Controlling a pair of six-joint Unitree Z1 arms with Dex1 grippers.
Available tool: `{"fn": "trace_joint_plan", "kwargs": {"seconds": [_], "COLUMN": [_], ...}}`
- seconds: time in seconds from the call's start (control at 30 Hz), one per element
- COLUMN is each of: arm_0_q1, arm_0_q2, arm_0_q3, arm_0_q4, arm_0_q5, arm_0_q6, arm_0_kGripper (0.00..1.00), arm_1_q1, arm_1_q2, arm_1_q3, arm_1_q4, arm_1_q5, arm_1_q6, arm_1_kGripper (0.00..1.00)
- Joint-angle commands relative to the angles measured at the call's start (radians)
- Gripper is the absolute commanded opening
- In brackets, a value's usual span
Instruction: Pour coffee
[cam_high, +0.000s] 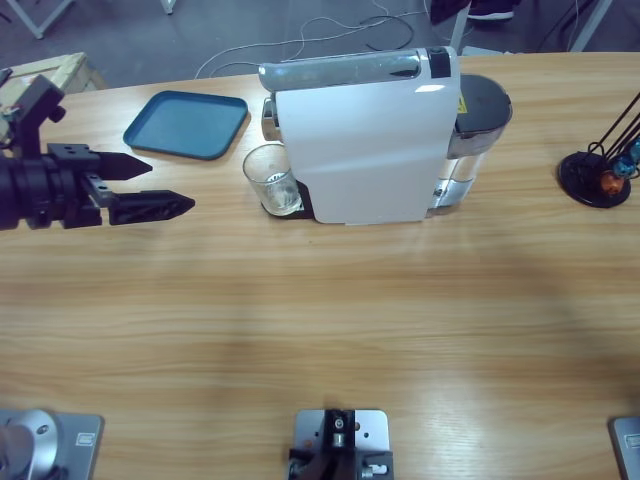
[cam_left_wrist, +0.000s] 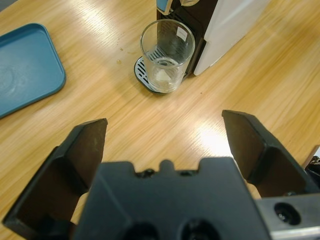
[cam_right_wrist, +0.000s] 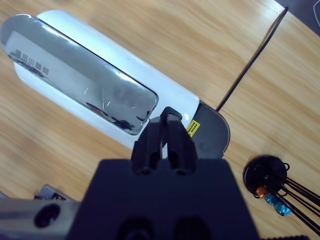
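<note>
The white coffee machine (cam_high: 365, 140) stands at the back middle of the table. A small clear glass (cam_high: 272, 178) rests on its drip grate (cam_left_wrist: 145, 75) under the spout. No coffee lies in the bottom of the glass (cam_left_wrist: 166, 52). My left gripper (cam_high: 172, 185) hovers to the left of the glass, open and empty, pointing at it from a short distance (cam_left_wrist: 165, 122). Seen mainly in its wrist view, my right gripper (cam_right_wrist: 165, 122) hangs shut above the rear top of the machine (cam_right_wrist: 100, 85).
A blue tray (cam_high: 187, 124) lies at the back left, beside the machine (cam_left_wrist: 25, 65). A black capsule stand (cam_high: 598, 175) sits at the far right (cam_right_wrist: 267, 175). The machine's grey water tank (cam_high: 482, 115) is at its right end. Bare wood fills the front half.
</note>
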Motion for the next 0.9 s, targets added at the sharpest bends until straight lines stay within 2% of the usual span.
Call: {"fn": "trace_joint_plan", "kwargs": {"seconds": [0.03, 0.9], "arm_0_q1": [-0.008, -0.010], "arm_0_q2": [0.030, 0.047], "arm_0_q3": [0.026, 0.029], "arm_0_q4": [0.003, 0.000], "arm_0_q5": [0.012, 0.009], "arm_0_q6": [0.011, 0.012], "arm_0_kGripper": [0.991, 0.991], "arm_1_q1": [-0.005, -0.009], "arm_1_q2": [0.063, 0.085], "arm_1_q3": [0.019, 0.032], "arm_1_q4": [0.032, 0.036], "arm_1_q5": [-0.004, -0.033], "arm_1_q6": [-0.003, -0.009], "arm_1_kGripper": [0.000, 0.000]}}
